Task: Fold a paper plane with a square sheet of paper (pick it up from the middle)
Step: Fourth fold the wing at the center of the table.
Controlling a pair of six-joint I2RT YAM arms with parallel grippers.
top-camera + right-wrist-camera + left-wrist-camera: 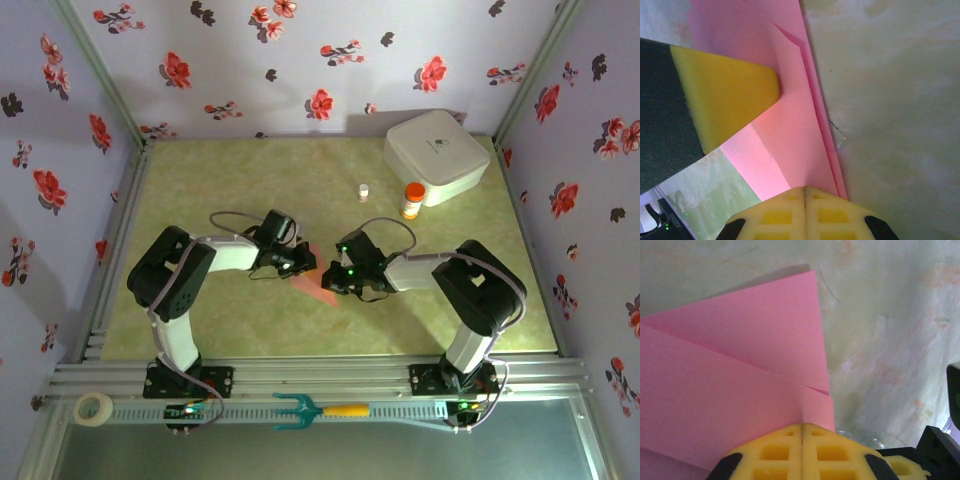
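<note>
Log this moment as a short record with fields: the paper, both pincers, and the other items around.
paper: pink paper, partly folded into overlapping layers, flat on the table between the arms
left pincer: shut, tips on the paper
right pincer: shut, tips at the paper's long folded edge
back right: white box, orange-capped bottle, small white vial
front rail: teal fork, tape roll
</note>
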